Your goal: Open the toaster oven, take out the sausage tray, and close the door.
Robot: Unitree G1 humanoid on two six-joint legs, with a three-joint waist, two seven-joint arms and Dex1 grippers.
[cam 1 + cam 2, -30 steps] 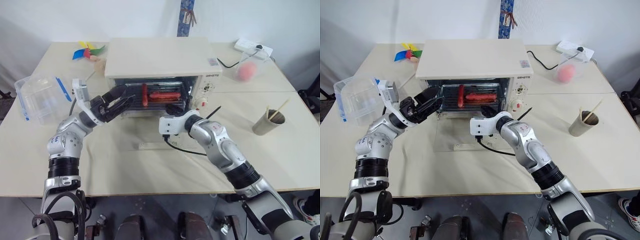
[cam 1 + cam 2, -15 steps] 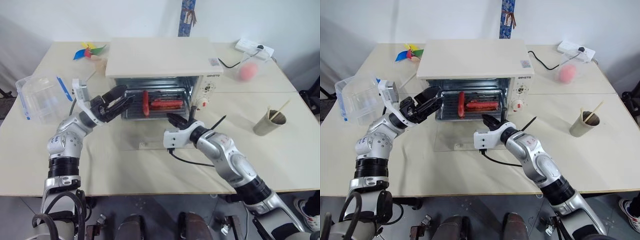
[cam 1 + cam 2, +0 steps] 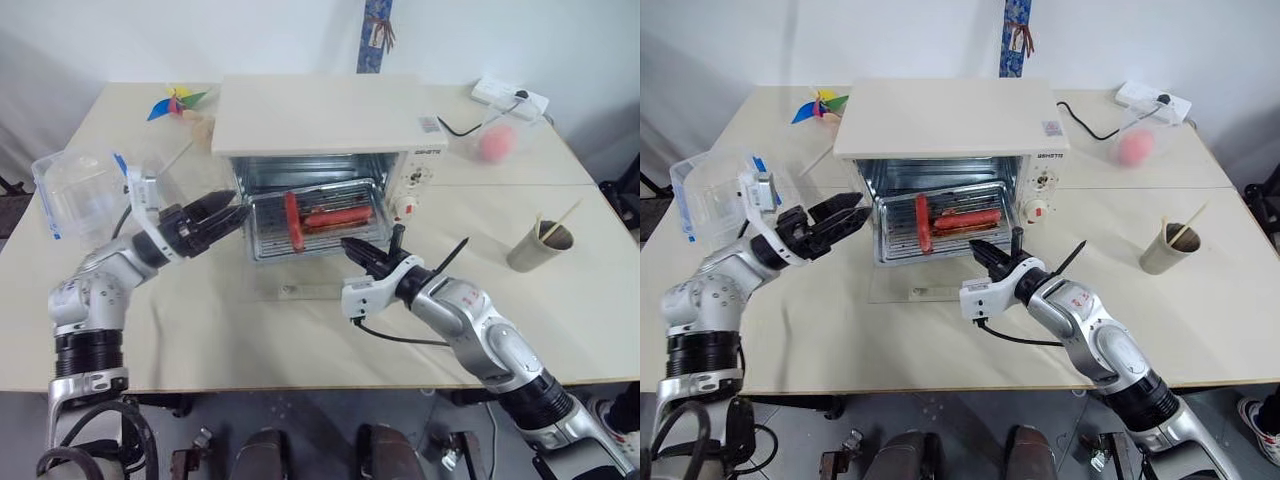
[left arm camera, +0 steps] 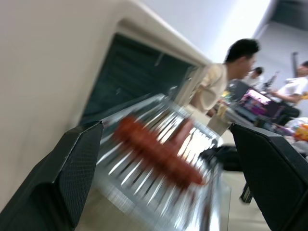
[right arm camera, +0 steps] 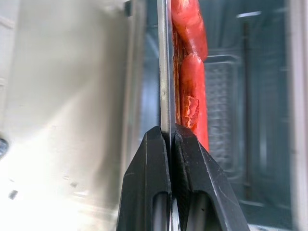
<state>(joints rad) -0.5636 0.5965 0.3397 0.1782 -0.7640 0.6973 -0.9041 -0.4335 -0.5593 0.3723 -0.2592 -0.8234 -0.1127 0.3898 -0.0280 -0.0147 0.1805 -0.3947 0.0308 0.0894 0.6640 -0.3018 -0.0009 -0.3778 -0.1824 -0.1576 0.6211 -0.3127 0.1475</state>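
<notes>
Sausage tray (image 3: 312, 222) is seen at frame centre, half out of the toaster oven (image 3: 325, 130), long axis running left-right, its front rim clamped by the right gripper (image 3: 352, 249). Left gripper (image 3: 222, 208) is held spread apart at its left end.

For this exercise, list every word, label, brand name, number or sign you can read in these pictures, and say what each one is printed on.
Nothing here can be read with certainty.
Toaster oven, brand line of dark letters above its knobs: too small to read.
Small sticker on the oven's top: a printed pattern, too small to read.
Markings around the knobs: too small to read.
Hanging blue strip on the wall: patterned, no legible writing.
</notes>
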